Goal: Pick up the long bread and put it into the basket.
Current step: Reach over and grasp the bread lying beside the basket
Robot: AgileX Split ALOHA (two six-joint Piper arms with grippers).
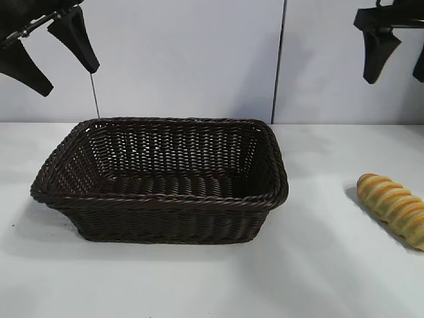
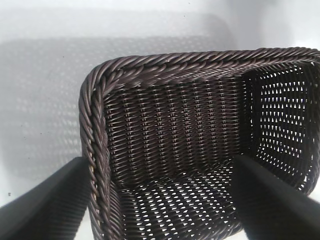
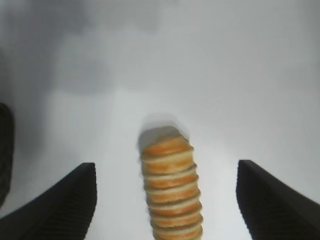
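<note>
The long bread, golden-yellow with browner ridges, lies on the white table at the right edge of the exterior view. The dark-brown woven basket stands left of centre and holds nothing that I can see. My right gripper hangs high above the bread, open and holding nothing. In the right wrist view the bread lies far below, lined up between the two black fingers. My left gripper hovers open, high above the basket's left end; its wrist view looks down on the basket's braided rim.
The white table runs out in front of the basket and between basket and bread. A pale wall with a dark vertical seam closes off the back.
</note>
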